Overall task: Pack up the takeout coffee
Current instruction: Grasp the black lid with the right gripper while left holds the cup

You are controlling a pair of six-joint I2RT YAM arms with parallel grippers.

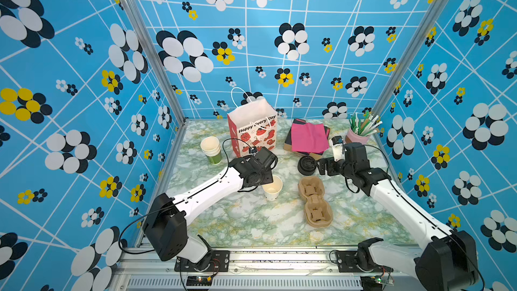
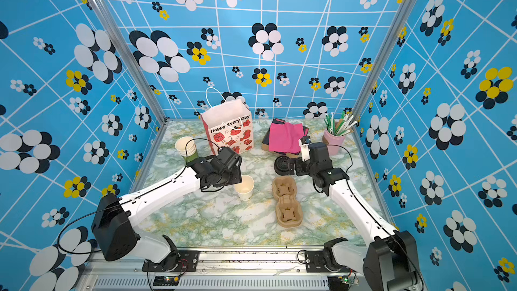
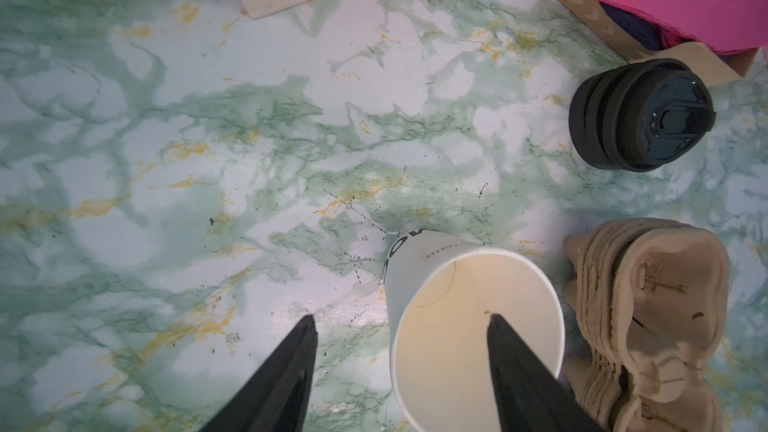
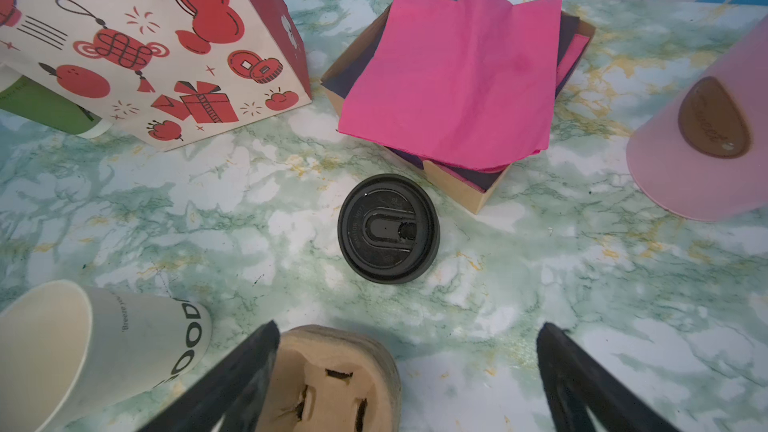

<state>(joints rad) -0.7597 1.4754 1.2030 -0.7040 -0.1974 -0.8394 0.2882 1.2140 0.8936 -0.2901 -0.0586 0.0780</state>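
White paper coffee cup [image 1: 272, 188]: one, lidless, upright on the marble table [image 1: 251, 219], beside one brown pulp carrier stack [image 1: 314, 201]. Left gripper [image 3: 401, 317] stands apart astride the cup's rim, gripping nothing. Right gripper [image 4: 408, 325] is spread wide and empty above one black lid stack [image 4: 388, 228].

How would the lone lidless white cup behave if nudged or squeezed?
The white paper cup looks empty and lidless, so it is probably very light and apt to tip or slide. Its thin open rim would likely dent under a firm squeeze.
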